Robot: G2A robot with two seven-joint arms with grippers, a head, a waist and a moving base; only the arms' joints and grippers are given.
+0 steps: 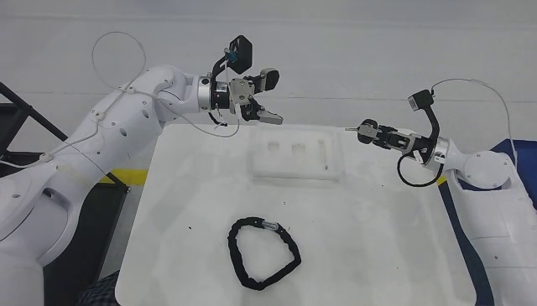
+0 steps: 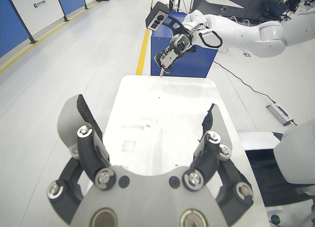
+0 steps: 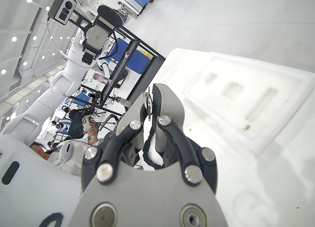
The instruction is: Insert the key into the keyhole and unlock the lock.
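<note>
A black chain lock (image 1: 263,252) lies in a loop on the white table (image 1: 386,247), its silver barrel (image 1: 268,223) on the far side of the loop. My right gripper (image 1: 361,129) hovers above the table's far right edge, shut on the small metal key (image 1: 349,128), whose blade points left. In the right wrist view the key (image 3: 148,102) sits pinched between the pads, and the left wrist view shows the key (image 2: 161,72) farther off. My left gripper (image 1: 262,106) hangs open over the far left edge, its fingers (image 2: 82,114) wide apart and holding nothing.
A white foam tray (image 1: 298,157) with three shallow recesses rests at the far middle of the table, between the two grippers and beyond the lock. A blue cabinet (image 2: 182,58) stands off the table's right side.
</note>
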